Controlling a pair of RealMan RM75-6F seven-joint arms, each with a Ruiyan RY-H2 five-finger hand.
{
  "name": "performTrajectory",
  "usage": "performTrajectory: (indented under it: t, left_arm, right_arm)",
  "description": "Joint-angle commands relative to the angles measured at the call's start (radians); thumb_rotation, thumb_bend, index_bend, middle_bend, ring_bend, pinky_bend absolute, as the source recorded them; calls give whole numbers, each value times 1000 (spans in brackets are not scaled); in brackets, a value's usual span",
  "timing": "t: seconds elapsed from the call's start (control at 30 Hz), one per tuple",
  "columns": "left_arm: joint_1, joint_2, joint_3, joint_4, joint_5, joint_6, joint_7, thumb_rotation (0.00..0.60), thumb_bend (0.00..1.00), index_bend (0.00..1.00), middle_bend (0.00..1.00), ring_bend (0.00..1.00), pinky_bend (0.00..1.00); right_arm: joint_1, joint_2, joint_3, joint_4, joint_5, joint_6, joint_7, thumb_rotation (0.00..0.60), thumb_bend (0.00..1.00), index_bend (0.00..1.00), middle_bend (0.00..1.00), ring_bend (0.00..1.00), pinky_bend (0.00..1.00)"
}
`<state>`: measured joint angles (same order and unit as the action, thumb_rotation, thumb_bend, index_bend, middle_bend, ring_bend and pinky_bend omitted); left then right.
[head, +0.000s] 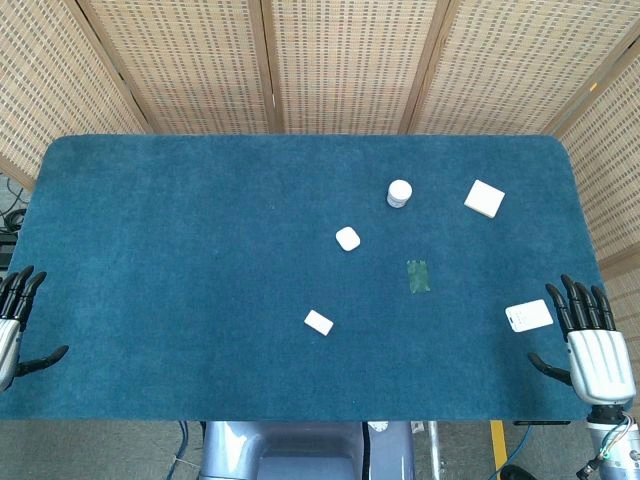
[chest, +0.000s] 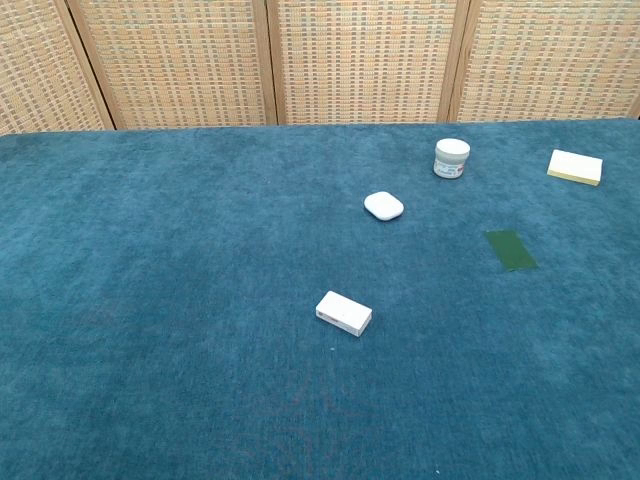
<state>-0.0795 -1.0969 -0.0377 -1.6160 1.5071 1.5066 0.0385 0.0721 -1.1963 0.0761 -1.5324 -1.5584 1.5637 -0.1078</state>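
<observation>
White card (head: 528, 316) lies flat at the table's (head: 150, 250) right edge, just left of our right hand (head: 596, 352). We hold nothing; both hands, left (head: 12, 325) too, are spread wide.

Left half of blue felt-covered table (head: 180, 280): open, unobstructed passage from left robot hand (head: 12, 325) inward.

Right half: obstacles scattered, well apart.
- White flat card (head: 529, 316) just beside fingertips of right robot hand (head: 592, 345).
- Flat dark green rectangular piece (head: 418, 276), low profile.
- Small white rectangular box (head: 319, 322) near front centre.
- White rounded case (head: 348, 238) mid-table.
- Round white lidded jar (head: 399, 193), tallest obstacle.
- Pale yellow square pad (head: 484, 198) far right.

Woven folding screen (head: 340, 60) closes off rear edge.
</observation>
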Motion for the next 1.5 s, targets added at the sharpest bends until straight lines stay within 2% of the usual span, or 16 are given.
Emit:
performTrajectory:
  t: [0.03, 0.3, 0.4, 0.47, 0.57, 0.67, 0.73, 0.9, 1.1, 1.27, 1.5]
  left_arm:
    - [0, -2, 1, 1, 1, 0, 2, 600, 0, 0, 0, 0, 0]
    - [-2, -9, 0, 6, 8, 1, 5, 600, 0, 0, 0, 0, 0]
    - [-2, -13, -1, 10, 13, 8, 3, 600, 0, 0, 0, 0, 0]
    - [-2, -17, -3, 14, 19, 15, 0, 600, 0, 0, 0, 0, 0]
    - [-2, -25, -6, 23, 25, 26, 0, 600, 0, 0, 0, 0, 0]
    - [-3, -31, -10, 31, 20, 25, -1, 600, 0, 0, 0, 0, 0]
    - [-7, -34, -16, 33, 3, 15, 1, 600, 0, 0, 0, 0, 0]
    - [-18, -36, -36, 23, -41, -11, 14, 600, 0, 0, 0, 0, 0]
    - [-28, -43, -48, 19, -66, -27, 36, 600, 0, 0, 0, 0, 0]
    - [-36, -49, -56, 22, -93, -47, 49, 600, 0, 0, 0, 0, 0]
    - [-43, -47, -60, 15, -109, -61, 57, 600, 0, 0, 0, 0, 0]
  right_arm:
    - [1, -1, -2, 1, 0, -5, -2, 600, 0, 0, 0, 0, 0]
    - [23, -2, -5, -7, 9, -54, -6, 600, 0, 0, 0, 0, 0]
    - [66, 10, 10, -14, 27, -124, -19, 600, 0, 3, 0, 0, 0]
    - [120, 23, 36, -24, 61, -209, -26, 600, 21, 18, 0, 0, 0]
    - [204, 46, 73, -39, 116, -348, -15, 600, 140, 78, 0, 0, 0]
    - [295, 49, 114, -21, 172, -478, -8, 600, 359, 151, 0, 0, 0]
    - [371, 26, 148, 18, 222, -580, -8, 600, 519, 182, 0, 0, 0]
    - [514, -66, 181, 152, 326, -746, -82, 600, 723, 226, 0, 0, 0]
    - [616, -177, 186, 300, 424, -846, -164, 600, 775, 255, 0, 0, 0]
    - [670, -263, 177, 413, 494, -887, -207, 600, 775, 277, 0, 0, 0]
    - [710, -348, 139, 486, 523, -906, -256, 600, 775, 294, 0, 0, 0]
